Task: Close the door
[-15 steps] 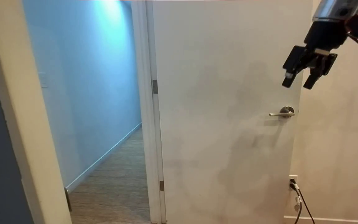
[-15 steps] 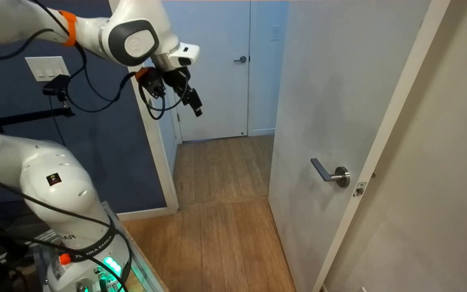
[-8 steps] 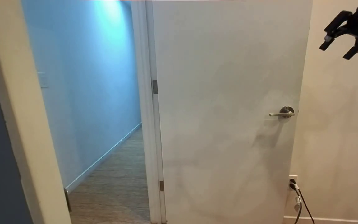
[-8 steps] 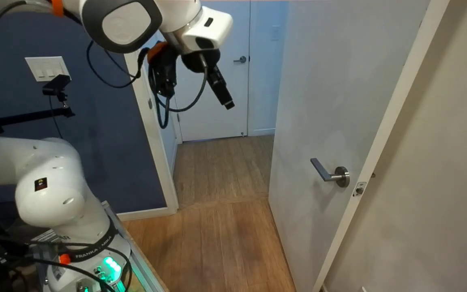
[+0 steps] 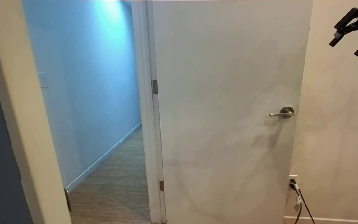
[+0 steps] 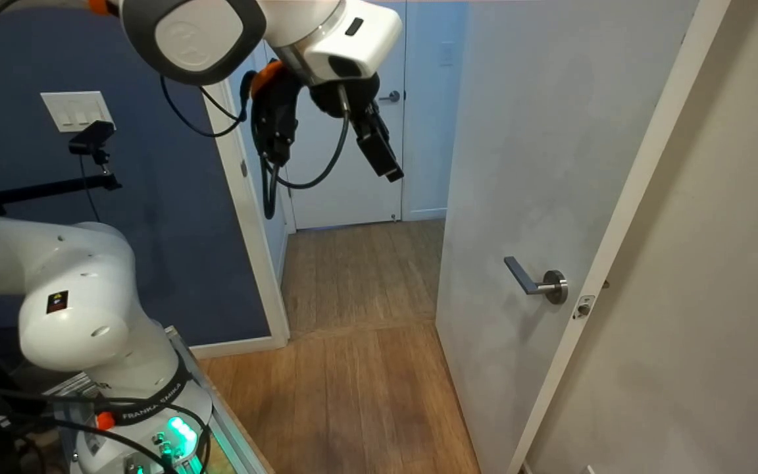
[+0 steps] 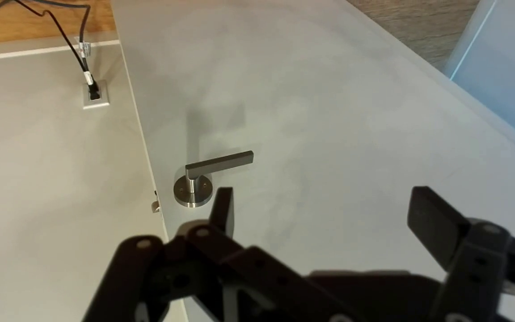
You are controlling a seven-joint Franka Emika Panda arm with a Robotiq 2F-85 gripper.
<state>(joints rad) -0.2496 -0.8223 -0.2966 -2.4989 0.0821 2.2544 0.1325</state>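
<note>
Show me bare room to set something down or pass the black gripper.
Free: brown plank floor between the flat white door and gray metal stand rail, likely within the door's swing; door face between silver lever handle and rectangular hinges. Crowded: around the white wall outlet with black plugs.

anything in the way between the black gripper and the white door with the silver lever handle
Nothing visible stands between the black two-jawed gripper and the tall flat white door. In the wrist view the jaws stand open, with the door's brushed silver lever handle in plain sight beyond them.
</note>
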